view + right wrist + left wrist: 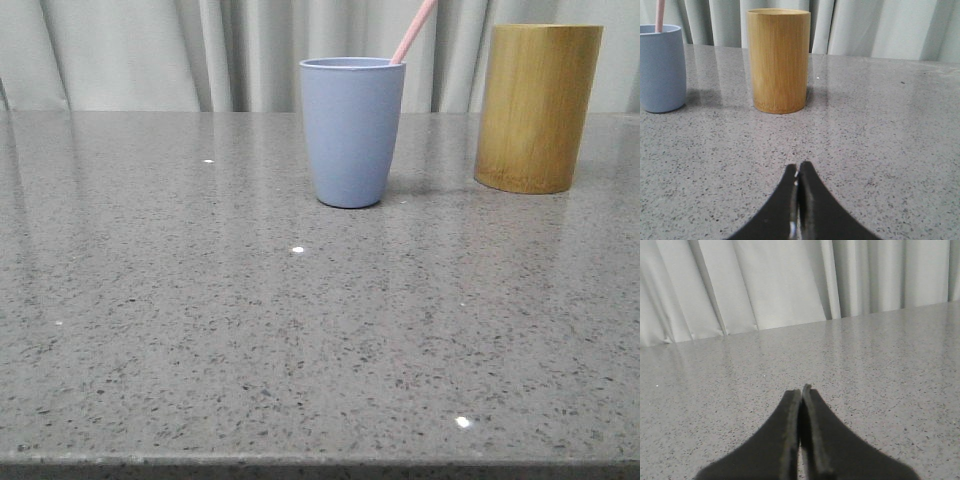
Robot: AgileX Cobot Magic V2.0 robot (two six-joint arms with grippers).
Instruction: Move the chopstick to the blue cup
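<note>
The blue cup [352, 130] stands upright on the grey stone table, mid-back in the front view. A pale pink chopstick [414, 30] leans out of its rim toward the right; the same stick [660, 15] shows above the cup [660, 67] in the right wrist view. My right gripper [798, 167] is shut and empty, low over the table, well short of the bamboo holder [778, 60]. My left gripper [802, 390] is shut and empty over bare table, with neither cup in its view. No gripper shows in the front view.
The tall tan bamboo holder [536, 105] stands to the right of the blue cup, a small gap between them. Pale curtains [150, 50] hang behind the table's far edge. The table's front edge [320, 465] runs along the bottom of the front view.
</note>
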